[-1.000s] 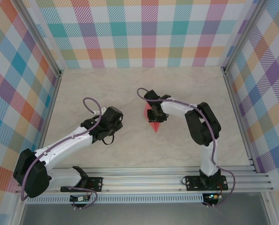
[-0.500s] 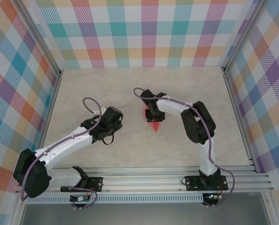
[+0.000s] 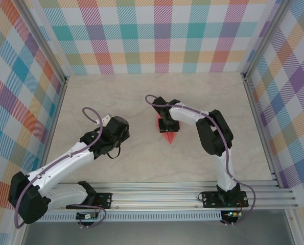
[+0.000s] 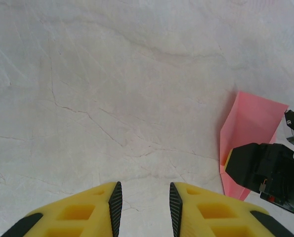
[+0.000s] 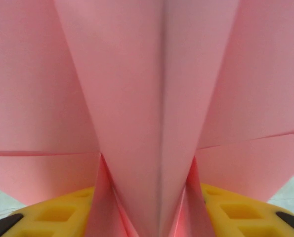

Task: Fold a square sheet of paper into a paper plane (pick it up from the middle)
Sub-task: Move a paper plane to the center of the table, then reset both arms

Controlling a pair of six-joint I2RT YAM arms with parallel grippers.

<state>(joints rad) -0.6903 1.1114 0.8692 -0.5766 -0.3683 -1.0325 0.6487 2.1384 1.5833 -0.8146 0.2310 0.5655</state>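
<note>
the plane (image 3: 168, 135) lies on the table (image 3: 141, 97) near its middle, pointed tip toward the arms, and the right hand (image 3: 168, 124) sits over its far half. in the right wrist view the right hand (image 5: 147, 217) has its fingers (image 5: 53, 215) standing apart, straddling the raised centre crease. paper layers lie against their inner sides, though i cannot tell whether they bear on it. the left hand (image 4: 143, 202) hangs over bare table, a little spread and holding nothing, well apart from the plane (image 4: 248, 131) to its right. the plane looks very light and thin. it would likely slide on the smooth table, its folds would spring open if let go, and a hard squeeze would leave stray creases. the best hold seems to be the doubled keel along the crease, about mid-length, where the layers are stiffest, rather than the single-layer wings or the tip.
</note>
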